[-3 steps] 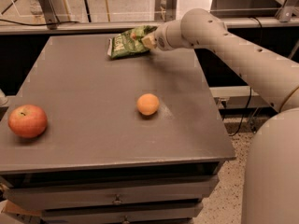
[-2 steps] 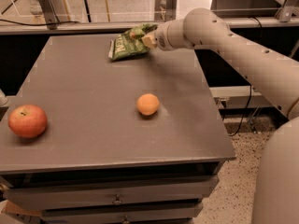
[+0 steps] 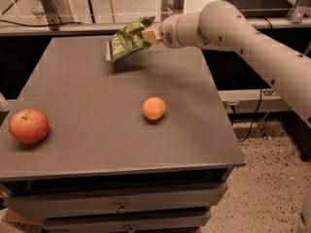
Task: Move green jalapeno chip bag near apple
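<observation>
1. While the gripper [image 3: 150, 34] hangs over the table's far edge, 12 o'clock side, I read it as clamped on the right end of the green jalapeno chip bag [image 3: 127, 39].
2. Bag looks clear of the table [image 3: 97, 149]: shadow under it, free end drooping. Long axis runs approx 2-to-8 o'clock.
3. Apple [image 3: 29, 125] sits at the near-left corner, between 7 and 8 o'clock from the bag, well apart.
4. Key relation: the bag's free end points roughly at the apple, so the carry goes along its own axis.
5. Orange fruit [image 3: 154, 108] is abt 5 o'clock from the bag, off that line. No conflict, I reckon.
6. Next, imo: long diagonal reach, set down just beside the apple w/o nudging it. It's round and could roll.
</observation>
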`<state>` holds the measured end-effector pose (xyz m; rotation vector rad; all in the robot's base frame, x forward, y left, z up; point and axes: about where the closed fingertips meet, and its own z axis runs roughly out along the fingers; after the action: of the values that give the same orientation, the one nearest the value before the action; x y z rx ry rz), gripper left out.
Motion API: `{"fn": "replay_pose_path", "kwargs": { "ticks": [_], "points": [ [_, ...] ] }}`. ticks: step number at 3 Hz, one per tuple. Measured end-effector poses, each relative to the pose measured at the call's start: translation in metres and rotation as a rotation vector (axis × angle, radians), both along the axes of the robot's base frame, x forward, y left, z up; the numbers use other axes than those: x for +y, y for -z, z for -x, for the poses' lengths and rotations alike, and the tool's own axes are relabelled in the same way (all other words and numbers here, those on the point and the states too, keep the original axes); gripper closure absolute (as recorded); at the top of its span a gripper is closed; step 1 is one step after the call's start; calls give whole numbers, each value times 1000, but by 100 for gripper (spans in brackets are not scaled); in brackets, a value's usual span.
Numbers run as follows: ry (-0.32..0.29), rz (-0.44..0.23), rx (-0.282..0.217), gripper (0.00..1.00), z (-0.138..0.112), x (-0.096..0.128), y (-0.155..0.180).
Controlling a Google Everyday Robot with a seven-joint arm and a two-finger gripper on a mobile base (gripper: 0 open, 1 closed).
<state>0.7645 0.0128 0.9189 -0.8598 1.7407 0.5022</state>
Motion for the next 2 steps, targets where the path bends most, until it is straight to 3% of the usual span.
{"fn": "replay_pose_path", "kwargs": {
  "ticks": [1, 2],
  "points": [
    [-93, -112, -16, 100, 29, 26, -30],
    [-92, -111, -16, 100, 28, 26, -30]
  ]
}}
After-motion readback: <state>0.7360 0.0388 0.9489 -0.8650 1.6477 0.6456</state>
